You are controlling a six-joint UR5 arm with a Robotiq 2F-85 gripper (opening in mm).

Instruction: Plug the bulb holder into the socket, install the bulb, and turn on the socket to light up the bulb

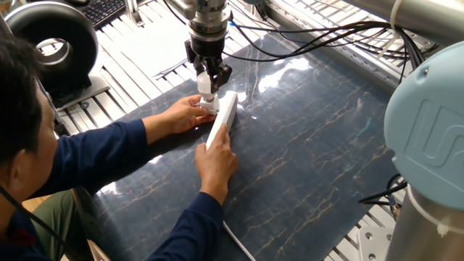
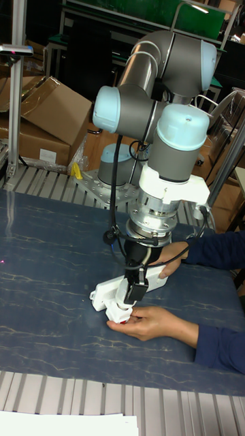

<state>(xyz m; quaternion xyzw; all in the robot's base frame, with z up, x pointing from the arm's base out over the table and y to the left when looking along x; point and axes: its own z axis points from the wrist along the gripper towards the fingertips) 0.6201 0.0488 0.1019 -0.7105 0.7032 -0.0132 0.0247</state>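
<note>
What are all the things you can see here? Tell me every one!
socket: one, white, lying on the dark mat, steadied by a person's hand.
holder: one, white, at the socket's far end, under the bulb.
bulb: one, white, upright between the gripper's fingers, over the holder.
mat: one, dark blue marbled, covering the table.
fan: one, black, round, left of the mat.
boxes: several, brown cardboard, behind the table.
person's hands: two, one on the socket, one by the holder.
arm: one, grey and light blue.
gripper: one, black, shut on the bulb.
</note>
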